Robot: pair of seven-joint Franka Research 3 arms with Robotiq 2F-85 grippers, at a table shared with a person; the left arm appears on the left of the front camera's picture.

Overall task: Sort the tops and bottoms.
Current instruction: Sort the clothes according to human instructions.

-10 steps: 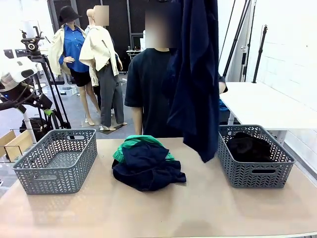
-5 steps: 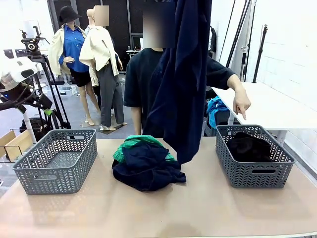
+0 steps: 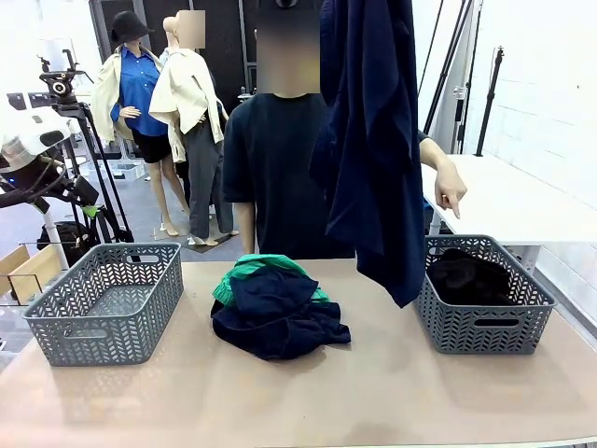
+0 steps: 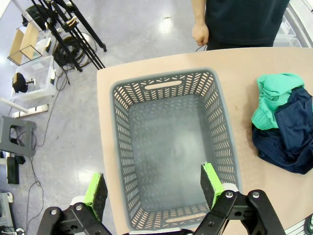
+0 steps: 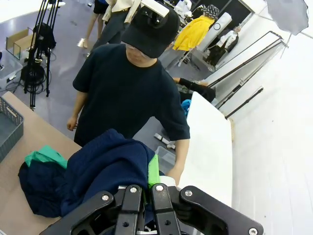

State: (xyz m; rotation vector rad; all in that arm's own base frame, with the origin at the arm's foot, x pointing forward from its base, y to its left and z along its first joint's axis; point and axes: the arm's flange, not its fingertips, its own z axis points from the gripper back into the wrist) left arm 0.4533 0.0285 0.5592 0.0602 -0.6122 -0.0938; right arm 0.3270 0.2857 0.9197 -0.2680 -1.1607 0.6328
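A large dark navy garment [image 3: 373, 149] hangs from above the picture's top, and its lower hem dangles just left of the right grey basket [image 3: 480, 327]. My right gripper [image 5: 143, 192] is shut on this navy garment [image 5: 105, 169], bunched over its fingers. A black garment [image 3: 466, 275] lies in the right basket. At the table's middle sits a pile with a bright green garment [image 3: 256, 271] under a navy one [image 3: 275, 313]. Open and holding nothing, my left gripper [image 4: 154, 188] hovers over the empty left grey basket [image 4: 166, 84].
A person in a black T-shirt stands at the far side of the table. One hand [image 3: 451, 196] points down at the right basket. Tripods and stands crowd the floor to the left. A white table [image 3: 504, 201] stands behind on the right.
The hanging navy garment has swung to the right, towards the right basket. The person has shifted a little left and still points at that basket. The left gripper has not moved.
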